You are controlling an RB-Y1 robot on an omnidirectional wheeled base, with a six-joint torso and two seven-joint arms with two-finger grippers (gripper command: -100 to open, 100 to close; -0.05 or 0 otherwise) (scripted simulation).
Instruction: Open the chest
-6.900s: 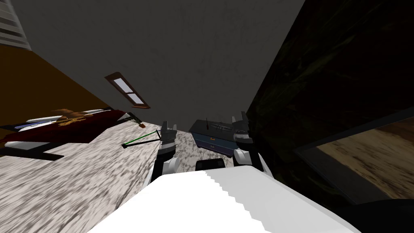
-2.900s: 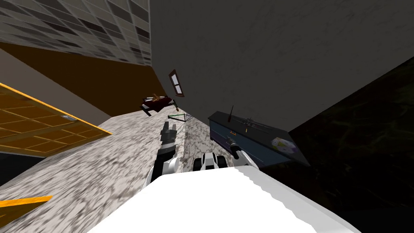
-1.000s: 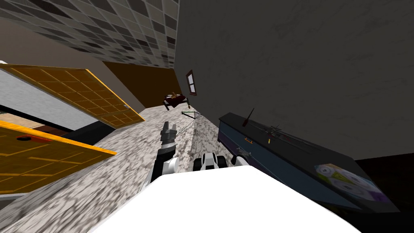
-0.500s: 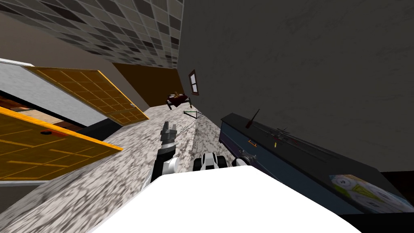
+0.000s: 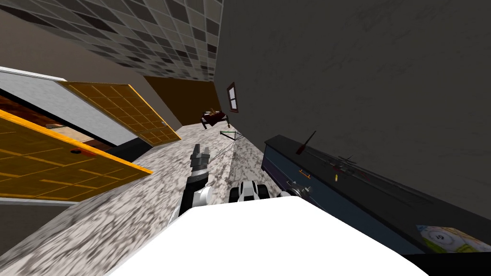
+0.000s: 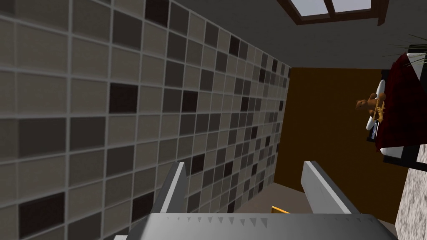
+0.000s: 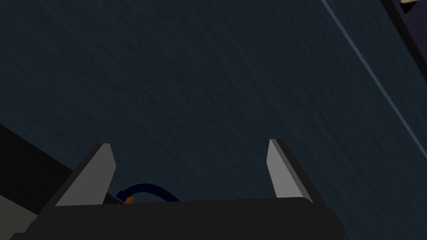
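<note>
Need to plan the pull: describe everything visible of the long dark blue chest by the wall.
The long, low dark blue chest stands along the dark grey wall on my right, its black top carrying small clutter. Its drawers look shut. A curved blue handle with an orange end lies between the fingers of the open right gripper, ungripped.

Our left gripper [image 6: 244, 166] and right gripper [image 7: 189, 143] each have two thin light grey blade fingers [image 7: 285, 177] on a dark box [image 7: 187, 221].
</note>
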